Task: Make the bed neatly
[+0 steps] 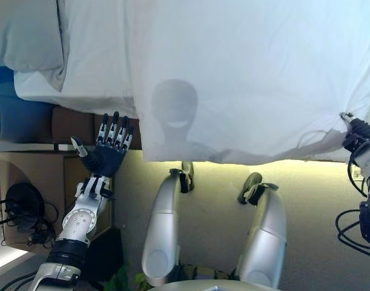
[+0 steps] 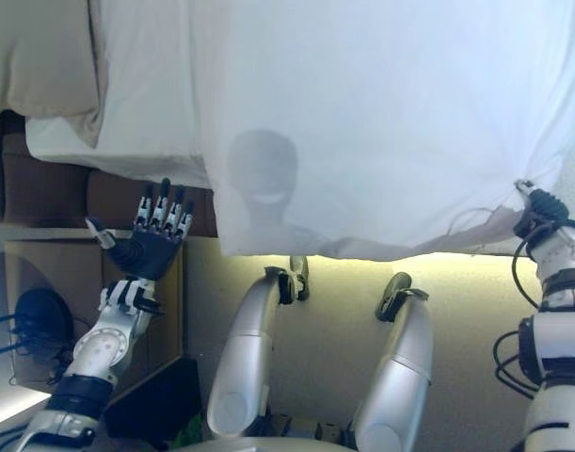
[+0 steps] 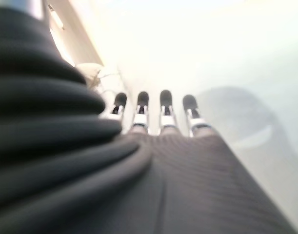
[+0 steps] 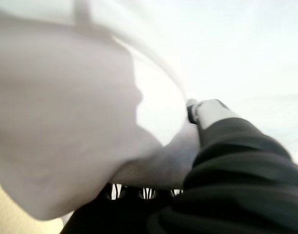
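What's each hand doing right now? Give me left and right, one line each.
Left hand: open, fingers straight, holding nothing, short of the white sheet.
Right hand: shut on the sheet's edge, cloth bunched in its fingers.

Bright, washed-out glare on the white sheet (image 1: 245,73), warm glow beneath its edge, wrist views blurred.

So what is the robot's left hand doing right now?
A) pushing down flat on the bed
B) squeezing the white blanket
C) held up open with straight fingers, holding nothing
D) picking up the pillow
C: the left hand is raised beside the bed with its fingers straight and spread, clear of the white blanket and touching nothing. It is the right hand that is bunched into the blanket's edge.
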Tool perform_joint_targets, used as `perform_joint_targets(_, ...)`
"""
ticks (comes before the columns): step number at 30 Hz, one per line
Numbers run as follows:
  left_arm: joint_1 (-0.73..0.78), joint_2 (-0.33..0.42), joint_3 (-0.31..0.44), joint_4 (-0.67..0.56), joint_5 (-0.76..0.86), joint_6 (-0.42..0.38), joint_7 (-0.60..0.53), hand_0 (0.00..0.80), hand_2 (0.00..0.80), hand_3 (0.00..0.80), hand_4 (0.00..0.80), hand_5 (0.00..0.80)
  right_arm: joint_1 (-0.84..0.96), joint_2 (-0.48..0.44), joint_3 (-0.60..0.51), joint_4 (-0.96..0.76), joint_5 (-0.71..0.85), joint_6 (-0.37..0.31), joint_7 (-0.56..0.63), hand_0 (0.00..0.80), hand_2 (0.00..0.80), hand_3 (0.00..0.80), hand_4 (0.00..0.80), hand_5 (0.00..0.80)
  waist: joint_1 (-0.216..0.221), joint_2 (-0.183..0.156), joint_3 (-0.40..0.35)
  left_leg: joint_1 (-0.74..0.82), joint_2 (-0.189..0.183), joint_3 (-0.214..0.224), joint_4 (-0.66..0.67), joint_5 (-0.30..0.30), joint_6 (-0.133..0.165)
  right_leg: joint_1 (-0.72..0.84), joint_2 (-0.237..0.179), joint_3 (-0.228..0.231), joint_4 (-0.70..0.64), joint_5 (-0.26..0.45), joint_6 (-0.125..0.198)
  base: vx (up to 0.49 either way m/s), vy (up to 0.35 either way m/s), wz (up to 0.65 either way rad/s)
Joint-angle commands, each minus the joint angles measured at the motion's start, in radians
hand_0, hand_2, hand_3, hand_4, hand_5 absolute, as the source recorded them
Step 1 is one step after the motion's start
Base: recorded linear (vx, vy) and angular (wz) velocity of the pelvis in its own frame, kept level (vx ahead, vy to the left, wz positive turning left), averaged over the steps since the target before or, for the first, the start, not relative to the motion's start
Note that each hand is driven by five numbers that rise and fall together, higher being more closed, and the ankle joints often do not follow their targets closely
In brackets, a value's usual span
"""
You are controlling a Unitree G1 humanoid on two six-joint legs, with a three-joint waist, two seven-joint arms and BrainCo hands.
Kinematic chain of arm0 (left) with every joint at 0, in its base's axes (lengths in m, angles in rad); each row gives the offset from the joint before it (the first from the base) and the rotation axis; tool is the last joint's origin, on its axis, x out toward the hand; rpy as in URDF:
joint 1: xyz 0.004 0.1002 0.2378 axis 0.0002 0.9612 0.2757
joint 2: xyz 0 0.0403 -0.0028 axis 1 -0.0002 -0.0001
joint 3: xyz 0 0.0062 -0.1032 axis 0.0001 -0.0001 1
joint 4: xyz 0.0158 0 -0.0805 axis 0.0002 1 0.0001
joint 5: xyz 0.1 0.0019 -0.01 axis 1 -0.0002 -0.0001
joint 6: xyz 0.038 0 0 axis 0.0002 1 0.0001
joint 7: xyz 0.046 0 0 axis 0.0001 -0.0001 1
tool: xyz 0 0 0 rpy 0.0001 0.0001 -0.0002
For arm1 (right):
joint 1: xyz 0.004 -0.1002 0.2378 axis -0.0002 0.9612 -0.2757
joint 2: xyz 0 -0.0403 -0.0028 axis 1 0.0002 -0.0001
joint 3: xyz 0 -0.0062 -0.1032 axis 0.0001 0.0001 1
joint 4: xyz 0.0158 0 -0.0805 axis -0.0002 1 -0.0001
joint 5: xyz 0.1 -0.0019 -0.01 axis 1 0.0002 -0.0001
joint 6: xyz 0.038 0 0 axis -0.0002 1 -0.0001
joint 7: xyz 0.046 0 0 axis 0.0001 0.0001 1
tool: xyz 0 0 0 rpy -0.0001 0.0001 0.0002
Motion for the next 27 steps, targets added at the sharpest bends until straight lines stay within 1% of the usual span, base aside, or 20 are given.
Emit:
perform_joint_targets(1,0.025,0.009,0.009,-0.017,-0.007,-0.026,-0.058,0.0,0.0,0.0,0.0,0.0,0.142,0.002,0.02,0.073,-0.063,0.056,0.014,0.8,0.8,0.8,0.8,0.8,-0.026,-0.036,-0.002,0.085,-0.021,0.043,-0.043,-0.063,-0.005,0.036,0.037,-0.041,-0.103,0.1,-0.002,0.036,0.013,0.0)
perform_joint_targets(8,0.037,-0.002,-0.018,-0.021,0.024,-0.035,-0.06,0.0,0.0,0.0,0.0,0.0,0.33,0.093,-0.032,0.103,-0.095,0.065,0.062,0.8,0.8,0.8,0.8,0.8,-0.041,-0.06,-0.002,0.147,-0.023,0.047,-0.098,-0.058,0.003,0.106,0.053,-0.041,-0.198,0.133,0.011,0.048,-0.007,0.01)
perform_joint_targets(11,0.038,-0.005,-0.022,-0.022,0.036,-0.04,-0.059,0.0,0.0,0.0,0.0,0.0,0.375,0.123,-0.039,0.11,-0.116,0.07,0.068,0.8,0.8,0.8,0.8,0.8,-0.047,-0.063,-0.002,0.152,-0.027,0.048,-0.106,-0.061,0.008,0.112,0.058,-0.036,-0.219,0.141,0.013,0.011,-0.002,0.0)
perform_joint_targets(13,0.036,-0.004,-0.024,-0.027,0.04,-0.041,-0.054,0.0,0.0,0.0,0.0,0.0,0.384,0.139,-0.041,0.121,-0.143,0.087,0.05,0.8,0.8,0.8,0.8,0.8,-0.048,-0.06,-0.002,0.151,-0.03,0.049,-0.106,-0.065,0.012,0.11,0.06,-0.033,-0.224,0.143,0.013,0.0,0.0,0.0)
perform_joint_targets(14,0.034,-0.005,-0.026,-0.027,0.042,-0.042,-0.053,0.0,0.0,0.0,0.0,0.0,0.389,0.146,-0.039,0.131,-0.154,0.104,0.038,0.734,0.734,0.734,0.734,0.734,-0.05,-0.059,-0.002,0.147,-0.032,0.051,-0.103,-0.068,0.015,0.105,0.06,-0.03,-0.223,0.144,0.013,0.0,0.0,0.0)
perform_joint_targets(15,0.033,-0.006,-0.027,-0.027,0.044,-0.043,-0.052,0.0,0.0,0.0,0.0,0.0,0.392,0.149,-0.04,0.14,-0.169,0.133,0.024,0.232,0.232,0.232,0.232,0.232,-0.051,-0.057,-0.002,0.145,-0.033,0.052,-0.101,-0.07,0.018,0.101,0.06,-0.028,-0.221,0.144,0.013,0.0,0.0,0.0)
perform_joint_targets(16,0.032,-0.007,-0.031,-0.03,0.043,-0.045,-0.048,0.0,0.0,0.0,0.0,0.0,0.395,0.15,-0.042,0.159,-0.19,0.149,0.019,0.0,0.0,0.0,0.0,0.0,-0.052,-0.053,-0.002,0.142,-0.035,0.054,-0.099,-0.073,0.02,0.096,0.059,-0.026,-0.218,0.144,0.013,0.0,0.0,0.0)
perform_joint_targets(20,0.033,0.0,-0.041,-0.067,0.037,-0.057,-0.019,0.0,0.0,0.0,0.0,0.0,0.398,0.146,-0.043,0.196,-0.251,0.196,-0.018,0.0,0.0,0.0,0.0,0.0,-0.052,-0.044,-0.002,0.135,-0.042,0.056,-0.094,-0.077,0.025,0.085,0.06,-0.017,-0.209,0.144,0.013,0.0,0.0,0.0)
perform_joint_targets(22,0.034,0.003,-0.051,-0.088,0.034,-0.071,0.001,0.0,0.0,0.0,0.0,0.0,0.401,0.141,-0.043,0.211,-0.27,0.234,-0.026,0.0,0.0,0.0,0.0,0.0,-0.053,-0.04,-0.002,0.136,-0.047,0.057,-0.095,-0.077,0.028,0.082,0.061,-0.013,-0.207,0.144,0.015,0.0,0.0,0.0)
perform_joint_targets(24,0.036,0.012,-0.047,-0.105,0.029,-0.073,0.016,0.0,0.0,0.0,0.0,0.0,0.406,0.136,-0.046,0.215,-0.295,0.268,-0.03,0.0,0.0,0.0,0.0,0.0,-0.052,-0.04,-0.002,0.137,-0.049,0.057,-0.098,-0.076,0.031,0.084,0.062,-0.013,-0.21,0.145,0.016,0.0,0.0,0.0)
perform_joint_targets(27,0.039,0.02,-0.039,-0.117,0.027,-0.069,0.028,0.0,0.0,0.0,0.0,0.0,0.421,0.13,-0.052,0.228,-0.318,0.3,-0.025,0.0,0.0,0.0,0.0,0.0,-0.052,-0.042,-0.002,0.141,-0.051,0.057,-0.1,-0.077,0.033,0.088,0.062,-0.014,-0.213,0.146,0.016,0.0,-0.007,-0.02)
